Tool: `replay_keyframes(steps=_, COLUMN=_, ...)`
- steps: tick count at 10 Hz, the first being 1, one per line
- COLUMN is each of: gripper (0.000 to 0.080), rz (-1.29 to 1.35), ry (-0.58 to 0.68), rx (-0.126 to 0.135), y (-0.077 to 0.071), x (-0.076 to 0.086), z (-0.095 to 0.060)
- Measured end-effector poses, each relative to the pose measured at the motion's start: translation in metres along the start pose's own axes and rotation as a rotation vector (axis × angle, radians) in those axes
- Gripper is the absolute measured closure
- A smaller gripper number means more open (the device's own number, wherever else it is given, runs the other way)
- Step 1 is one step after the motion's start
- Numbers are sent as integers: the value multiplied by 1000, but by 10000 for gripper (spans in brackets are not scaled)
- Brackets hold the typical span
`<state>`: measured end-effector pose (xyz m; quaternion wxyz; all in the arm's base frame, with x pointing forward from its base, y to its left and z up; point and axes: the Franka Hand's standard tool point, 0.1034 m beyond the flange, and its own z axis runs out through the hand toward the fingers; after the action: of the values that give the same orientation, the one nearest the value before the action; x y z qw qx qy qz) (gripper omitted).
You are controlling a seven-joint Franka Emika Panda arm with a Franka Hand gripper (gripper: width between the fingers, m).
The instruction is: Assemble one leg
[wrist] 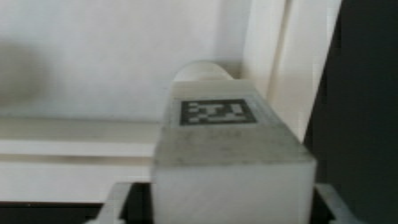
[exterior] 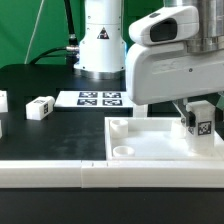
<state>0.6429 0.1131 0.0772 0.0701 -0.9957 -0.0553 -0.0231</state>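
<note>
My gripper is shut on a leg, a small white post with a black-and-white tag on its face. It holds the leg upright at the exterior view's right, at the far right part of the large white tray-like panel. In the wrist view the leg fills the space between the jaws of my gripper, its tag facing the camera and its far end near the panel's raised edge. Whether the leg touches the panel cannot be told.
A second loose leg lies on the black table at the exterior view's left, another white part at the left edge. The marker board lies behind the panel by the robot base. A white bar runs along the front.
</note>
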Motion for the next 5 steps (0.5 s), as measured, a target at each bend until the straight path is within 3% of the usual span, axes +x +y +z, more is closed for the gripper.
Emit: replay_keyframes(steps=5, gripper=507, rz=664, ry=80, rx=-14, y=9, x=7, z=2)
